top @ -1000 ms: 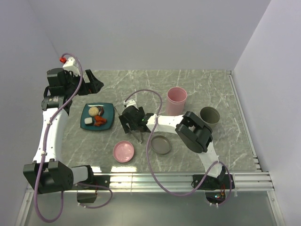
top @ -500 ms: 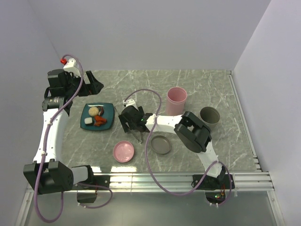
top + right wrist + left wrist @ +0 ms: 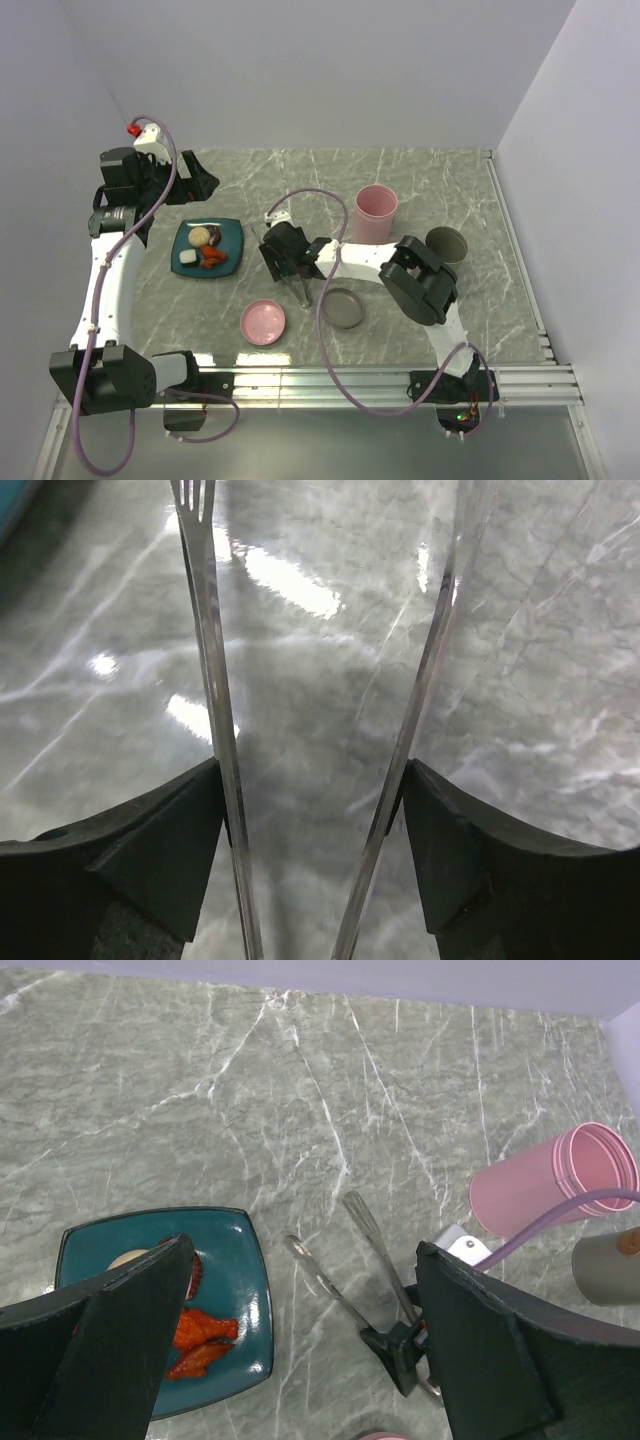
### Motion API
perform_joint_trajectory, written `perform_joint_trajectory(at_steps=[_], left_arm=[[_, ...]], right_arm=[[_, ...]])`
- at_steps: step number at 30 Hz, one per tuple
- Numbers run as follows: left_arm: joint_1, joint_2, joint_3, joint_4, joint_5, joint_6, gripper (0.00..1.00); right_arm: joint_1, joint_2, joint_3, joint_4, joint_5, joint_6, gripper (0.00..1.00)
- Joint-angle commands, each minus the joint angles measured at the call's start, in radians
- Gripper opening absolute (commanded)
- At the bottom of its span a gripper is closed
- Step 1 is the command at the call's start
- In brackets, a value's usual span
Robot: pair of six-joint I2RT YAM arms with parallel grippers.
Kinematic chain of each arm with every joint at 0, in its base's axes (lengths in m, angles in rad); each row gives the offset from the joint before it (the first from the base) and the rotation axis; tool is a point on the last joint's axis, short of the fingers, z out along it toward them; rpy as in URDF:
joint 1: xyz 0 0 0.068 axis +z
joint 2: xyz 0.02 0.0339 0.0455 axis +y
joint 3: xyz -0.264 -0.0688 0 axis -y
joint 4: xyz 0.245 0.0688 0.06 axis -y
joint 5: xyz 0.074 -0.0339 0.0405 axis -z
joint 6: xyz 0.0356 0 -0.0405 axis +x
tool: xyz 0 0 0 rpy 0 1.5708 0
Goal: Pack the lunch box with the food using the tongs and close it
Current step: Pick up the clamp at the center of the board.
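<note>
1. Okay, the right hand [image 3: 312,780] is low near the centre of the desk [image 3: 450,180]. Its two fingers [image 3: 120,860] bracket the tongs [image 3: 208,630].
2. Each finger's inner edge touches the outer side of one tong arm, so this hand is gripping the tongs. The V between the arms is wide.
3. The tongs lie on the desk. The joined end pokes out from under the hand toward 5 o'clock and the tips point toward 11 o'clock. One tip shows fork-like slots in the right wrist view.
4. The left hand [image 3: 300,1350] is spread wide and holds nothing. It hovers at about 10 o'clock on the desk, just past the plate's 12 o'clock edge.
5. The food [image 3: 212,258] is all on the teal plate [image 3: 232,235], at 9 o'clock from the right hand, near it but apart.
6. On the plate, the white cube [image 3: 188,259] is at 8 o'clock and the round beige piece [image 3: 200,236] at 11 o'clock. The red-orange bits [image 3: 203,1328] are at 5 o'clock. A dark piece sits beside the beige one, but it is too small to make out.
7. A pink tub [image 3: 375,213] stands upright with its mouth up, at 2 o'clock from the right hand. A grey tub [image 3: 446,245] stands at 3 o'clock, partly behind the right arm.
8. A pink round dish [image 3: 264,321] lies at 6 o'clock from the right hand. A grey round dish [image 3: 343,308] lies at 4 o'clock, just beside the tongs' joined end.
</note>
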Motion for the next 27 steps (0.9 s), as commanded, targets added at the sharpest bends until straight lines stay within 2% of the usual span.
perform_joint_trajectory(at_steps=[1,8,12,18,27], left_arm=[[0.001,-0.034,0.001,0.028,0.004,0.01,0.99],[0.001,-0.038,0.017,0.019,0.008,0.004,0.99],[0.001,-0.03,0.039,0.003,0.021,-0.001,0.99],[0.001,-0.021,0.059,-0.015,0.045,-0.016,0.99],[0.015,-0.005,0.083,-0.04,0.071,-0.029,0.99]], right_arm=[[-0.011,-0.133,0.01,-0.024,-0.029,-0.039,0.75],[-0.043,-0.205,0.071,-0.119,-0.118,-0.097,0.74],[-0.061,-0.225,0.146,-0.256,-0.191,-0.166,0.71],[-0.112,-0.284,0.195,-0.396,-0.332,-0.246,0.72],[-0.15,-0.314,0.295,-0.585,-0.46,-0.364,0.73]])
